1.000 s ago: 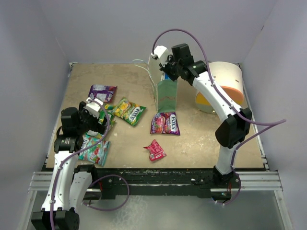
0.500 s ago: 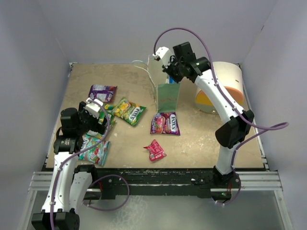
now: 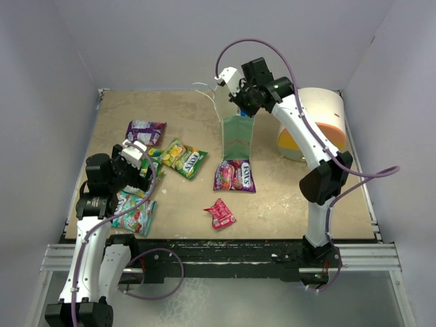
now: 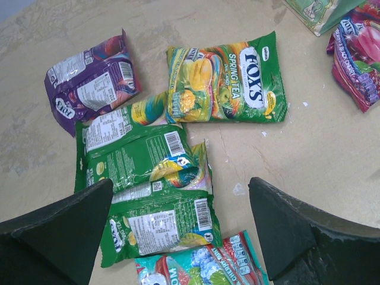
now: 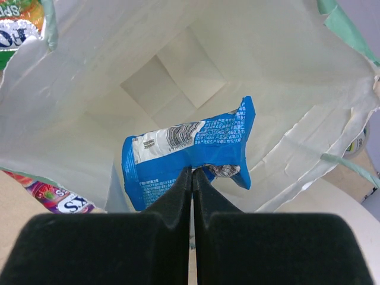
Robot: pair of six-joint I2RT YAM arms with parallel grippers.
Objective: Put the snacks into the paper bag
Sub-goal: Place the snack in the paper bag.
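Note:
The paper bag point(image 3: 238, 138) stands upright at the back middle of the table, its mouth open; its cream inner wall point(image 5: 89, 89) fills the right wrist view. My right gripper point(image 5: 192, 172) is shut on a blue packet point(image 5: 178, 151) and holds it in the bag's mouth point(image 3: 241, 109). My left gripper point(image 4: 181, 184) is open and empty above two green packets point(image 4: 136, 148), at the table's left point(image 3: 139, 167). On the table lie a purple packet point(image 3: 145, 129), a green-yellow packet point(image 3: 184, 158), a magenta packet point(image 3: 235, 175), a red packet point(image 3: 220, 213) and a teal packet point(image 3: 134, 212).
A white cylinder with an orange-yellow face point(image 3: 313, 122) lies right of the bag, behind the right arm. Grey walls close in the table on the left, back and right. The bag's string handles point(image 3: 203, 88) stick out to its left.
My right gripper has shifted slightly over the bag's mouth with the blue packet still in it. The left arm has not moved.

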